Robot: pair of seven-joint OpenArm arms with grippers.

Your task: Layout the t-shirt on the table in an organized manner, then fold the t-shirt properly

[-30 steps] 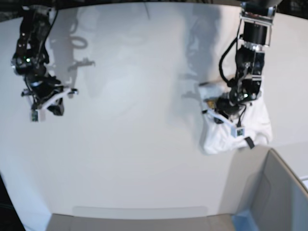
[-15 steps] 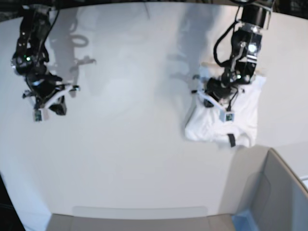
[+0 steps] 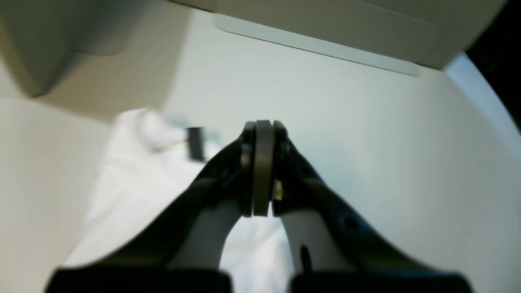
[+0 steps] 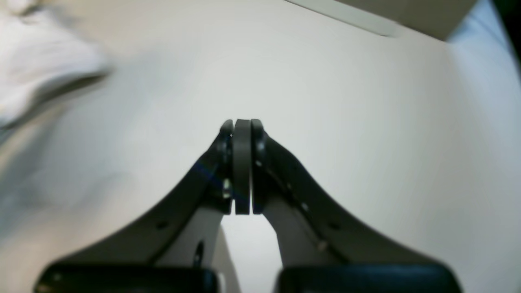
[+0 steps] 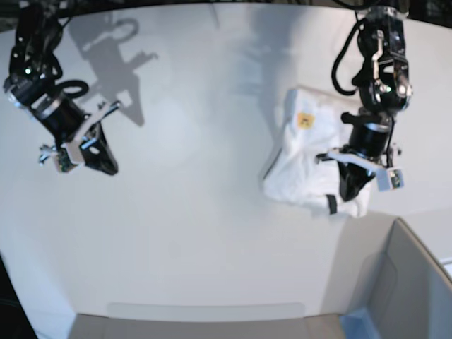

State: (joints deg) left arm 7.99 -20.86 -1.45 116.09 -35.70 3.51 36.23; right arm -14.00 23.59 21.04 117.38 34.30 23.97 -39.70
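**A:** Which step are you on?

**B:** The last one, I think. The shirt (image 5: 307,159) is already folded. It sits in a flat, compact square on the surface (image 5: 198,233), close to the grey bin (image 5: 409,282).

**A:** What are your hands doing?

**B:** Your left hand (image 5: 351,189) is closed. It hangs right over the near end of the shirt, by the little black tag (image 5: 332,205). It pinches no cloth. Your right hand (image 5: 106,167) is closed too, with nothing in it. It is far off on the other side, well apart from the shirt.

**A:** What comes next?

**B:** You likely need to draw both hands back and leave the folded shirt where it lies.
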